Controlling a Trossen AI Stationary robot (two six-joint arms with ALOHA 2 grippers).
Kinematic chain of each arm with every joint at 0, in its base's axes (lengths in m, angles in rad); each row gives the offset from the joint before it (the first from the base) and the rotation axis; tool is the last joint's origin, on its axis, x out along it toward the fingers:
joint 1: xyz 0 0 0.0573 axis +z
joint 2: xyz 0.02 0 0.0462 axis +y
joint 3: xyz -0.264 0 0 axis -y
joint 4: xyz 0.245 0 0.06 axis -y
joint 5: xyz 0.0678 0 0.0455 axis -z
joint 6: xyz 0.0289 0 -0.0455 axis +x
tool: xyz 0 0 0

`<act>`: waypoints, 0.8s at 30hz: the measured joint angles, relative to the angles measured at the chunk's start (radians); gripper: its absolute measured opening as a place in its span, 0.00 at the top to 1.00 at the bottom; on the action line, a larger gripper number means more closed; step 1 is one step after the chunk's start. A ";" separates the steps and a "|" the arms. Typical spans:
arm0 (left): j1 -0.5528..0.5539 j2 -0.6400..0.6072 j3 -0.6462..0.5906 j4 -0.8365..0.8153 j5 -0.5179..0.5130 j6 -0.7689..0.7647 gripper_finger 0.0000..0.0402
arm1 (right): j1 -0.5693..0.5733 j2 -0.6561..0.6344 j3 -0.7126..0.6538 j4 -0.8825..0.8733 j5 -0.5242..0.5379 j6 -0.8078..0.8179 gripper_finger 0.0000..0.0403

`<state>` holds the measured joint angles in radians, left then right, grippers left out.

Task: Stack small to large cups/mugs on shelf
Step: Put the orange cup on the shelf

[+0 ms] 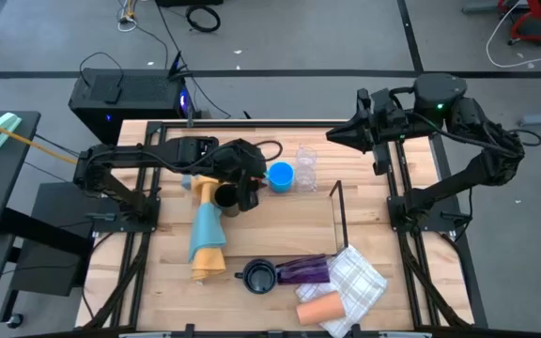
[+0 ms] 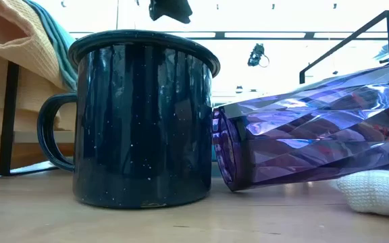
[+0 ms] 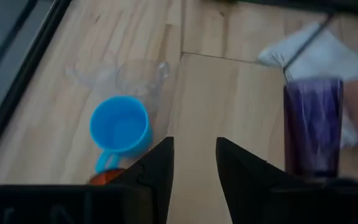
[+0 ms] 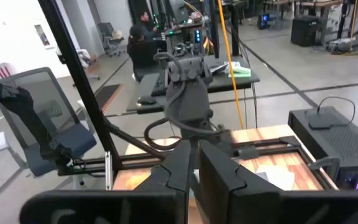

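Speckled dark mug upright beside toppled faceted purple tumbler; left fingers apart, right fingers near together

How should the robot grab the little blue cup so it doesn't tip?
Probably from straight above, pinching the rim of the bright blue cup. It stands upright with its mouth open to the top. The left claw hangs open beside it. Come in on the side away from the clear glass, which stands close by.
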<state>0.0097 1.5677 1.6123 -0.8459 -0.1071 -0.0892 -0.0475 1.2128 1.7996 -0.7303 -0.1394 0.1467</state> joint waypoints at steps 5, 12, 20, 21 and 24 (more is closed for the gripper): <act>-0.001 0.000 0.000 0.010 -0.006 0.057 0.69 | 0.000 -0.009 0.000 0.007 0.000 0.006 0.91; 0.014 0.000 0.000 0.011 -0.016 0.046 0.68 | 0.000 -0.010 0.000 0.006 0.000 0.055 0.91; 0.013 0.000 0.000 0.011 -0.015 0.041 0.69 | 0.000 -0.010 0.000 0.006 0.000 0.042 0.91; 0.013 0.000 0.000 0.011 -0.015 0.041 0.69 | 0.000 -0.010 0.000 0.006 0.000 0.042 0.91; 0.013 0.000 0.000 0.011 -0.015 0.033 0.70 | 0.000 -0.010 0.000 0.006 0.000 0.042 0.91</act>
<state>0.0223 1.5677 1.6123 -0.8352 -0.1223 -0.0557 -0.0475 1.2026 1.7996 -0.7242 -0.1394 0.1886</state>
